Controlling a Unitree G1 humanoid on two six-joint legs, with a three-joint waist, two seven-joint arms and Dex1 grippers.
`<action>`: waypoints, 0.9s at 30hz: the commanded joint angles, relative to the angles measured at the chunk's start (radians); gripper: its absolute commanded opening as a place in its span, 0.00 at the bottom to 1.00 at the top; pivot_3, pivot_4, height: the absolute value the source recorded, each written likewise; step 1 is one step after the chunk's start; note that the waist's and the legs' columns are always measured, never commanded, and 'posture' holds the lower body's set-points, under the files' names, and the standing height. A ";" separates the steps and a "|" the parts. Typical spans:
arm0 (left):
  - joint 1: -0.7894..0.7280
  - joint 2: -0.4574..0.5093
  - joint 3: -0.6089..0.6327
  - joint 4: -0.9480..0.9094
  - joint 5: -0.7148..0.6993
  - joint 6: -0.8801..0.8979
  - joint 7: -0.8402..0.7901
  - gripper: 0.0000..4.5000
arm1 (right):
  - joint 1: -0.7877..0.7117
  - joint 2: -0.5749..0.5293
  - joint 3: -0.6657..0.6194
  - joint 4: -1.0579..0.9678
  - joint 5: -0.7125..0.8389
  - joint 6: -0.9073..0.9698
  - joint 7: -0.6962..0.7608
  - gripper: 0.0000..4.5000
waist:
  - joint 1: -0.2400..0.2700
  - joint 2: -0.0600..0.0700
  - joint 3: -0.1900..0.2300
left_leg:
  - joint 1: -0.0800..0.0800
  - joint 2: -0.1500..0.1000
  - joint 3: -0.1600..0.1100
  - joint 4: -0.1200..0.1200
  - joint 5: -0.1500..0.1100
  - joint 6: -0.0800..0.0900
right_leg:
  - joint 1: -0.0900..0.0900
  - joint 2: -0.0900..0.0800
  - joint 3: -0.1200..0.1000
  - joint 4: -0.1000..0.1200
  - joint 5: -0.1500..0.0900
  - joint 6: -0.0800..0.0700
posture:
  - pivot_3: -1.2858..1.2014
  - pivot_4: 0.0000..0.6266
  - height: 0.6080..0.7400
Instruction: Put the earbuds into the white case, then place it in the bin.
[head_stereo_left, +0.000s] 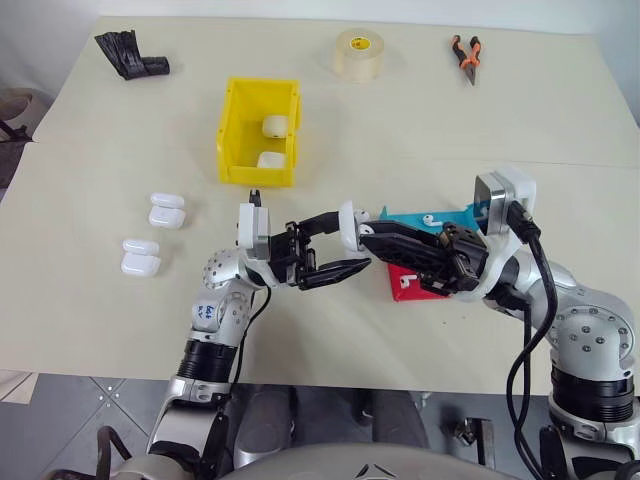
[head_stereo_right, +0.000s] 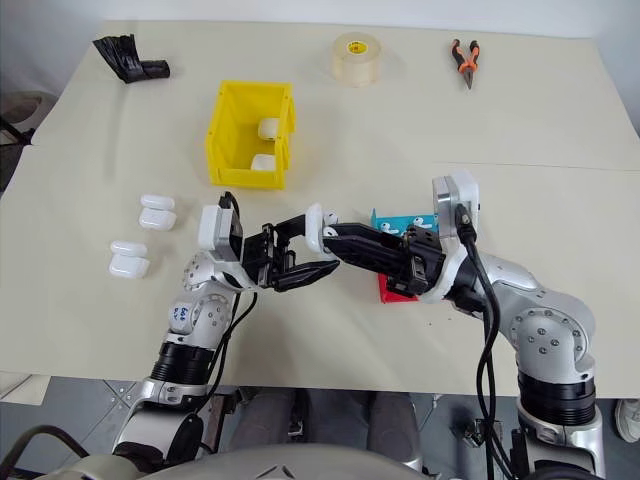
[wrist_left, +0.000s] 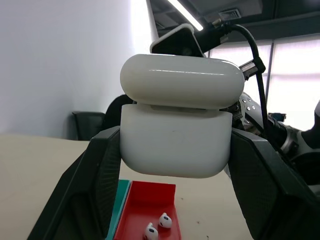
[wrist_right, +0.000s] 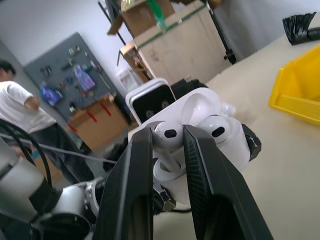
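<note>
- Left gripper (head_stereo_left: 335, 245): clamped on small glossy white case (wrist_left: 176, 120), lid hinged up, held above table centre.
- Right gripper (wrist_right: 167, 150): fingers pinch tiny white earbud (wrist_right: 166, 136) at case mouth; 2nd bud (wrist_right: 214, 127) seated beside it.
- Bright yellow plastic bin (head_stereo_left: 258, 132) at 12 o'clock of grippers, two cases inside.
- Red tray (wrist_left: 147, 210) under right arm w/ two buds.

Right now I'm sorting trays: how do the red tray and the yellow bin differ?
The yellow bin has tall walls and stands far back on the table; the red tray is shallow and lies near the grippers, beside a blue tray. The yellow bin holds whole white cases; the red tray holds two loose earbuds. Both are open-topped.
</note>
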 joint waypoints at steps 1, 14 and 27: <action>-0.017 -0.014 -0.001 -0.043 -0.026 -0.011 -0.004 0.62 | 0.014 -0.035 0.014 -0.022 -0.006 0.013 0.023 0.40 | 0.000 0.000 0.000 | 0.000 0.000 0.000 0.000 0.000 0.000 | 0.000 0.000 0.000 0.000 0.000 0.000 | 0.52 0.24 1.00; -0.021 0.209 -0.005 -0.099 0.115 0.095 0.067 0.62 | 0.021 -0.213 -0.036 0.042 -0.184 -0.092 0.173 0.39 | -0.001 0.000 0.000 | 0.001 0.000 0.000 -0.001 0.000 0.000 | 0.000 0.000 0.000 0.000 0.000 0.000 | 0.52 0.24 1.00; -0.164 0.357 -0.149 -0.128 0.385 0.220 0.214 0.62 | -0.231 -0.057 0.233 0.083 -0.478 -0.189 0.149 0.01 | -0.002 -0.002 0.001 | 0.000 0.000 0.001 -0.003 0.000 0.000 | -0.002 0.000 0.000 -0.001 0.000 0.000 | 0.52 0.24 1.00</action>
